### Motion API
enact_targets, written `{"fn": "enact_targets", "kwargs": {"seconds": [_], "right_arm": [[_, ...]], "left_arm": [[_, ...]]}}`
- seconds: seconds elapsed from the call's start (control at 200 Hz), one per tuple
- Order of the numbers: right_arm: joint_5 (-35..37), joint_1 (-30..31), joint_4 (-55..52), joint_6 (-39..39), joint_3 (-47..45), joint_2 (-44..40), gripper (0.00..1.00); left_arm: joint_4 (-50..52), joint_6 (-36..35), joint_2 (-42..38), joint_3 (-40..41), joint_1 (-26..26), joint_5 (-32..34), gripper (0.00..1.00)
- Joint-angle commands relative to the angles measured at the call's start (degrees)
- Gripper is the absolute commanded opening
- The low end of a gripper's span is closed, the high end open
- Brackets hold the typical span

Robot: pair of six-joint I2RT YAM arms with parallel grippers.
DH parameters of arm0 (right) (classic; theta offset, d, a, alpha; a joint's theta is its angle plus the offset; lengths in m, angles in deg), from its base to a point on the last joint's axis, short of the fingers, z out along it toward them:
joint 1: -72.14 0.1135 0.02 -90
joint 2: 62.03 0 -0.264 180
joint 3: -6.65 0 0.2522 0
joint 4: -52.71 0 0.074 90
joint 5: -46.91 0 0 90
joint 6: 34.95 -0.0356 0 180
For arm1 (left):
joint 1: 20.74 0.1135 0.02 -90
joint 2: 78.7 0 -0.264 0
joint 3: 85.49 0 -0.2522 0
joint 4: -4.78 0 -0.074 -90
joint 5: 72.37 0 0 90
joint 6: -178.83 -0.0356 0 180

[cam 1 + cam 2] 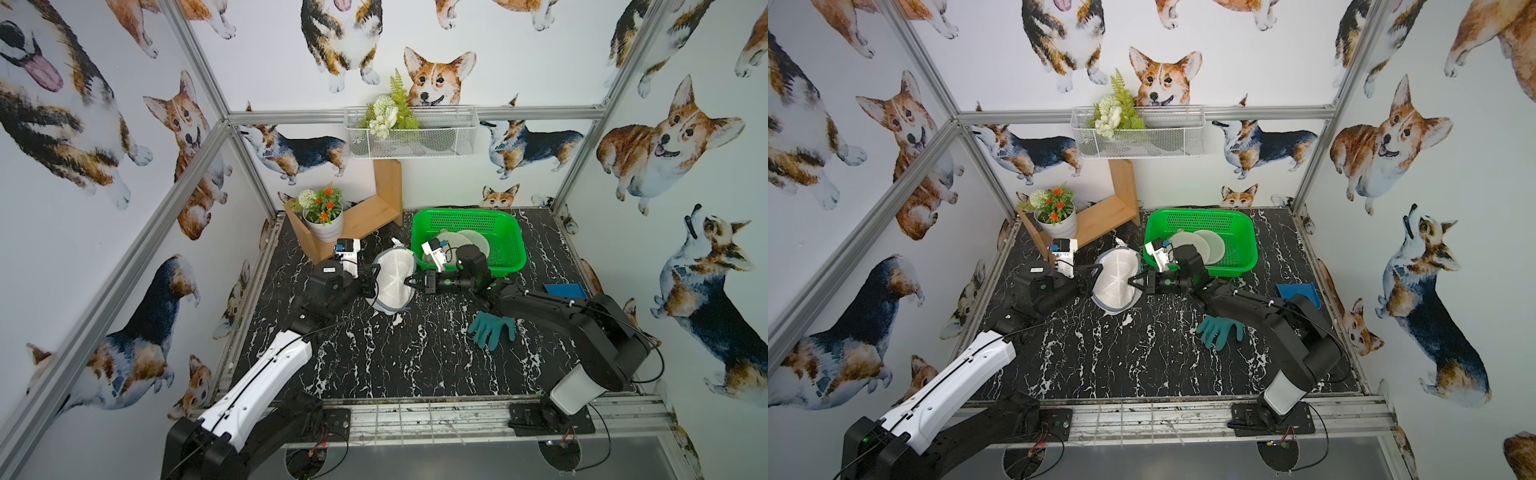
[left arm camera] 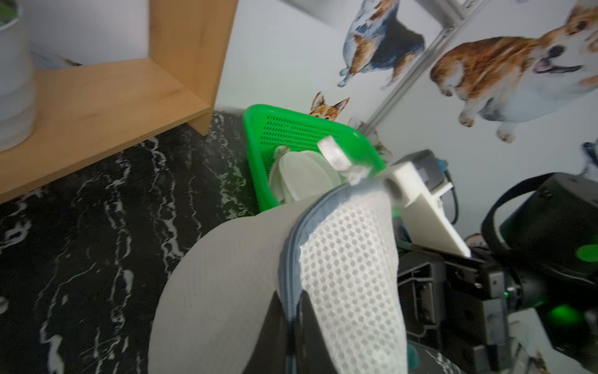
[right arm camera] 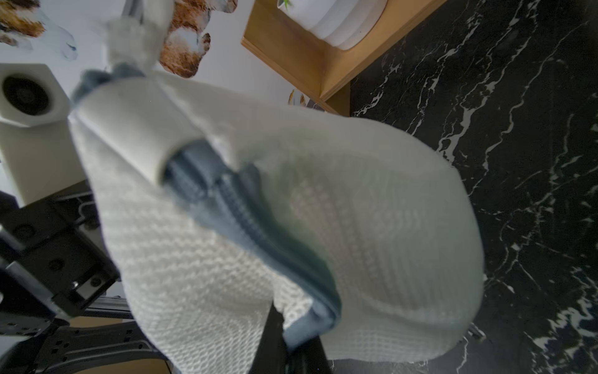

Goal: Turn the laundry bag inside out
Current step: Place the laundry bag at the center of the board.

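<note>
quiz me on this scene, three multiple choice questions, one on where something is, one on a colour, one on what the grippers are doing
1. Where does the glove lie? A in the green basket; B on the table; C on the wooden shelf.
2. What colour is the trim of the laundry bag? A red; B yellow; C blue-grey.
3. How do the left gripper and right gripper stand? A both shut on the laundry bag; B both open above it; C only the left one holds it.

Answers: 1 B, the glove lies flat on the dark tabletop. 2 C, both wrist views show a blue-grey edge on white mesh. 3 A, each pinches one side of the bag.
</note>
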Motion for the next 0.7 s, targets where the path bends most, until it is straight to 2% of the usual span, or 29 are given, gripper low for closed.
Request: {"fn": "enact_targets", "kwargs": {"seconds": [0.0,0.19,0.425,0.5,0.571,0.651,0.696], "right_arm": [[0.75,1.53,6.09,0.31,3.92,4.58,0.04],[0.67,3.92,0.9,0.77,9.28,11.49,0.03],[8.49,4.97,-11.72,4.35,12.51,13.99,0.06],[10.19,4.93,-14.21,5.68,13.16,13.72,0.11],[10.19,4.89,-15.86,7.04,13.72,13.59,0.25],[11.54,4.81,-16.82,8.62,13.36,12.17,0.47],[12.55,4.5,-17.01,9.39,12.85,10.8,0.54]], "left_arm": [[6.36,-3.15,0.11,1.91,-0.15,7.38,0.0],[9.94,-3.39,2.05,2.8,0.07,17.59,0.0],[8.93,-3.13,7.29,5.04,0.22,20.14,0.0],[6.58,-3.12,7.14,7.06,0.2,20.38,0.0],[3.93,-4.01,6.41,8.63,0.2,19.04,0.0],[2.2,-4.89,6.12,9.38,0.18,17.54,0.22],[1.6,-5.22,5.98,9.48,0.17,16.9,0.38]]}}
